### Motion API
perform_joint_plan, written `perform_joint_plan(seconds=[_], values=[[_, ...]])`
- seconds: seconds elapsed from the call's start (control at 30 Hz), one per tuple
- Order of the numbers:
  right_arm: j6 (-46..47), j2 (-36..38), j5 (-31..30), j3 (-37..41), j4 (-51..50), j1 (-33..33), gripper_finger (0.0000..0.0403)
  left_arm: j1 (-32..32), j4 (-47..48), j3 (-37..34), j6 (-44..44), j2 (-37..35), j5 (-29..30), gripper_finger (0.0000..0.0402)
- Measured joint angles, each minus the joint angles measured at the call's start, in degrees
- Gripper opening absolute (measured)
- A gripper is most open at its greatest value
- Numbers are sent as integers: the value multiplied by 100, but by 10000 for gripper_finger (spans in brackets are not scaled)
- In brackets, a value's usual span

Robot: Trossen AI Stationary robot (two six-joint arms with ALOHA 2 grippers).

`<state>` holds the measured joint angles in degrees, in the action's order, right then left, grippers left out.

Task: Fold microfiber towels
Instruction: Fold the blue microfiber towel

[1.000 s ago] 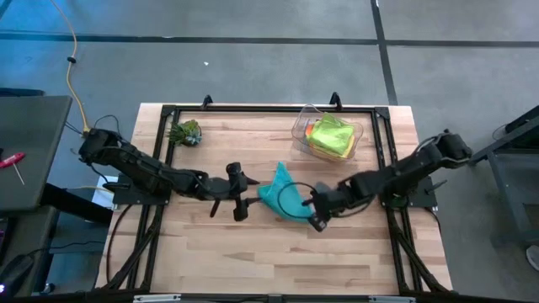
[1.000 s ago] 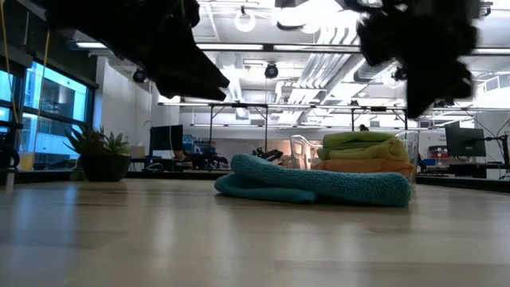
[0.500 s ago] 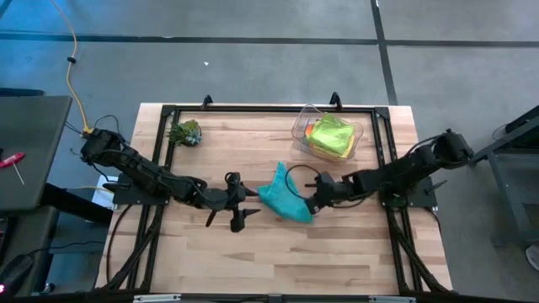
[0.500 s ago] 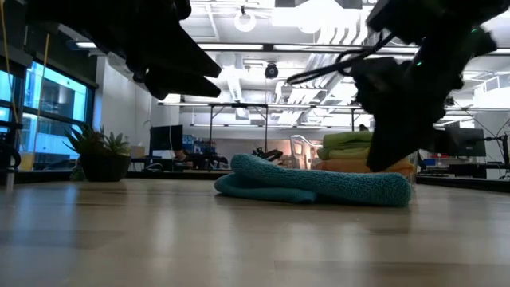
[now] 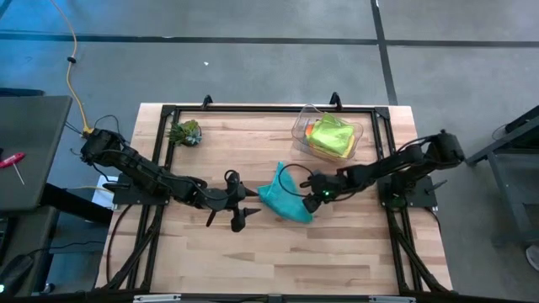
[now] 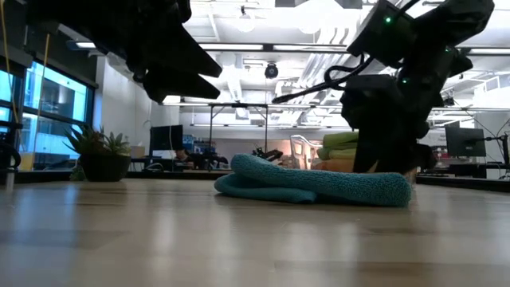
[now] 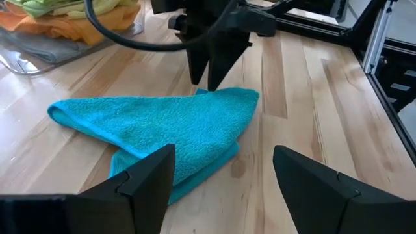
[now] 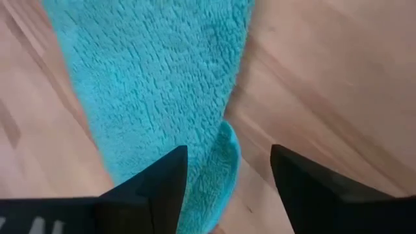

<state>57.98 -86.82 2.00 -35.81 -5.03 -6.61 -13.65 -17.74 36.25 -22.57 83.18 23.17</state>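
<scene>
A teal microfiber towel (image 5: 282, 196) lies crumpled and partly folded over on the wooden table (image 5: 210, 252); it also shows in the left wrist view (image 7: 162, 127) and the low view (image 6: 319, 185). My right gripper (image 8: 227, 188) is open and points steeply down over the towel's right edge, where a small rolled corner (image 8: 224, 153) shows between its fingers. My left gripper (image 7: 224, 188) hangs open well above the table, left of the towel and facing it. Other folded towels, lime green on top of orange, lie in a clear bin (image 5: 327, 135). My right gripper's open fingers (image 7: 208, 68) come down from above at the towel's right edge (image 7: 218, 91). Whether they touch the cloth cannot be told. The towel lies slack on the table.
The clear bin stands at the far right of the table, behind the towel. A small green plant (image 5: 185, 132) sits at the far left. A black frame (image 5: 253, 109) runs round the table's edges. Bare wood stretches along the near side.
My right gripper has come down from above the towel's near right part to its right edge, tipping steeper, and has opened. My left gripper has shifted a little toward the near edge and rolled slightly. The towel has stayed where it was.
</scene>
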Motion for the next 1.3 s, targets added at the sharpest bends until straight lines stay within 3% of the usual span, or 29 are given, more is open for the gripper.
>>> perform_joint_plan(seconds=[0.4, 0.7, 0.87, 1.0, 1.3], values=[[22, -496, -194, -15, 391, -2, 129, 0, -2, -2, 0, -2, 19, 248], [1, -445, -247, -7, 268, 2, 8, 0, 3, -2, 0, -2, 17, 248], [-132, -141, -198, 7, 127, 24, 25, 0, 32, -2, 5, -2, 4, 248], [-108, 226, -347, 7, -70, 24, 4, 0, 39, -2, 17, -2, -3, 248], [175, 952, -658, -2, -272, 24, 5, 0, 123, -4, 20, -2, -3, 248]])
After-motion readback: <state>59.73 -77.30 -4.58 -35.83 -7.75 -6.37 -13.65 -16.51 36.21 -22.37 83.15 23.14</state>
